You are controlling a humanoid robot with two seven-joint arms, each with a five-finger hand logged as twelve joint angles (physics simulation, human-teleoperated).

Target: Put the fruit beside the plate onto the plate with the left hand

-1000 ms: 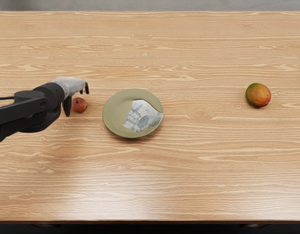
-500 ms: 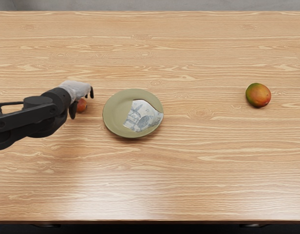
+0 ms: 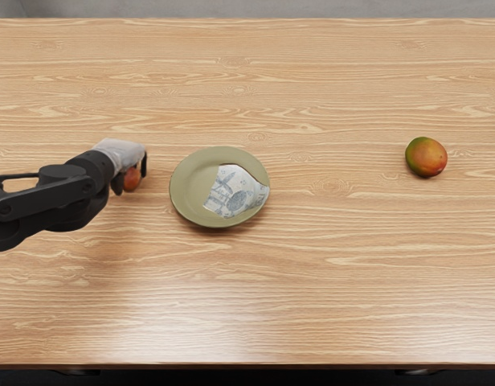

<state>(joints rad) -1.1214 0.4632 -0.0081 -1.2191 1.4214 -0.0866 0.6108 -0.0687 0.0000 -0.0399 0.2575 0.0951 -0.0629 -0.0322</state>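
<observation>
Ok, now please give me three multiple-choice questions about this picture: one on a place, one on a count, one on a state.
1. Where is the mango?
A. on the plate
B. far to the right of the plate
C. under the left hand

2. How many fruits show?
A. one
B. two
C. three

3. What does the plate hold?
A. the small red fruit
B. the mango
C. no fruit

Answers:
1 B: it sits alone near the right edge of the table.
2 B: there is the mango, and the small red fruit at the left hand.
3 C: both fruits are off the plate.
</observation>
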